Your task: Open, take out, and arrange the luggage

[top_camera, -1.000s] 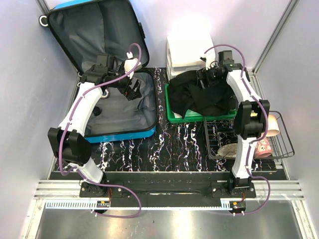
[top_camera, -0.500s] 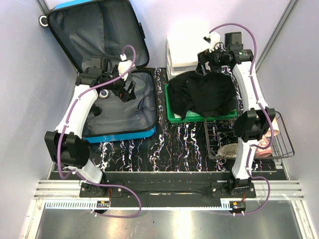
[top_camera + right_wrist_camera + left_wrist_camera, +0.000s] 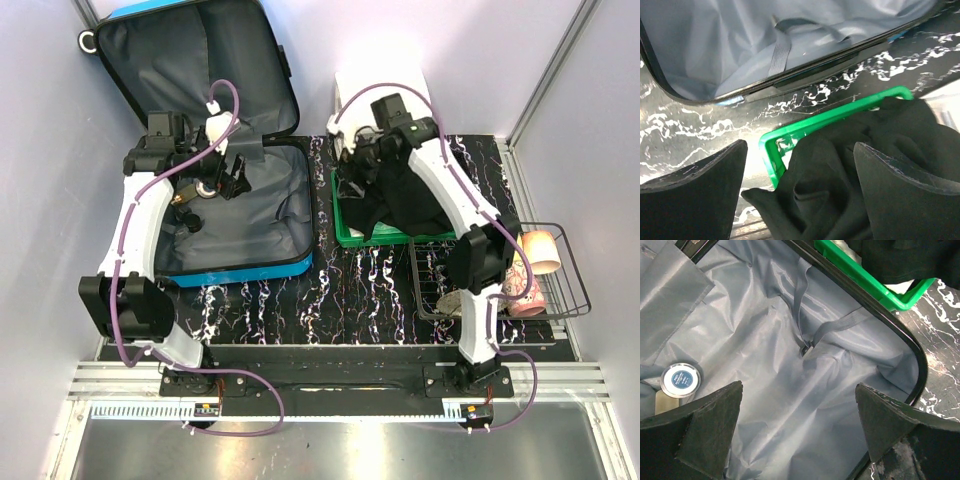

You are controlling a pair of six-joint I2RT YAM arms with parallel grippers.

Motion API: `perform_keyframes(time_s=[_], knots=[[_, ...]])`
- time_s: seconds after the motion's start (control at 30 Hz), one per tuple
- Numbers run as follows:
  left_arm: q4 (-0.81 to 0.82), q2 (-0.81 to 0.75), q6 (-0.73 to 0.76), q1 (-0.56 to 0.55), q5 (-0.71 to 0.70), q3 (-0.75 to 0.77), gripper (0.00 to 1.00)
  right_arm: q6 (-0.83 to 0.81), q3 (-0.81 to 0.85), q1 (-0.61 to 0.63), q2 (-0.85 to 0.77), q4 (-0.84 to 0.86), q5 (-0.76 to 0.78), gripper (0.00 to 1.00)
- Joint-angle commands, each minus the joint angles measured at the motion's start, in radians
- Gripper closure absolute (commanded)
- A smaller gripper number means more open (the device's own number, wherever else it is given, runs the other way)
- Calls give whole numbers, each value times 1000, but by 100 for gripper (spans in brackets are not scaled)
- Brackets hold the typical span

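Luggage (image 3: 262,218) lying open on worktop's (image 3: 370,285) left, left jaws hanging spread over its grey lining (image 3: 770,340) near a round tin (image 3: 681,380), maybe cream, right jaws hanging spread over dark clothes (image 3: 850,165) in green tray (image 3: 771,150)

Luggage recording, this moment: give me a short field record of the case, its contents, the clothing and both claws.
luggage: lid open, raised at the back
inside: round tin on grey lining
black garment: heaped in green tray
left claw: open, empty, over the case interior
right claw: open, above the garment at the tray's corner
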Motion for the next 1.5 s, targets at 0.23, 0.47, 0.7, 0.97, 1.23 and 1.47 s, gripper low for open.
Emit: perform_keyframes(time_s=[0.23,0.47,0.7,0.97,1.23,1.47], knots=[[22,-126,-21,5,51,-47,1,-395,-137,99,142,89,-16,7],[22,-149,-27,5,31,-75,1,-469,-97,115,271,106,39,7],[22,-151,-54,68,2,-76,1,-522,-92,92,322,64,123,6],[40,-128,-75,126,36,-72,1,-633,-269,-25,221,57,185,7],[43,-100,-86,126,54,-58,1,-615,-270,-175,202,34,182,7],[40,-91,-86,126,40,-56,1,-647,-305,-292,175,14,191,7]])
